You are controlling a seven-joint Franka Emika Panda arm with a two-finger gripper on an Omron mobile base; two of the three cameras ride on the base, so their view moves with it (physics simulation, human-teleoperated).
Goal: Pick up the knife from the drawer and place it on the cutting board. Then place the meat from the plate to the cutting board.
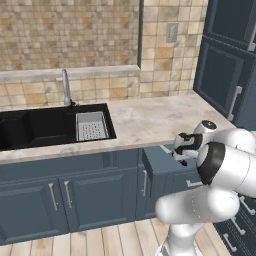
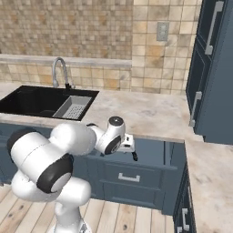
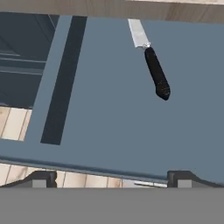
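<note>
Already the drawer (image 3: 109,122) stands pulled out, so we hover our gripper (image 3: 111,177) over it, jaws spread wide and empty. Inside lies the knife (image 3: 155,72), handle toward us, blade tucked under the counter (image 1: 150,120).

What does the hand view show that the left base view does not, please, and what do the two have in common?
Hand view alone: the knife's black handle fully visible and its blade running under the counter edge, with the dark finger tips standing wide apart at the bottom, nothing between them.

Left base view alone: the black sink, the faucet, the tiled wall and the tall cabinets on the right.

Both: the open drawer beneath the counter, the knife in it, and the wooden floor.
</note>
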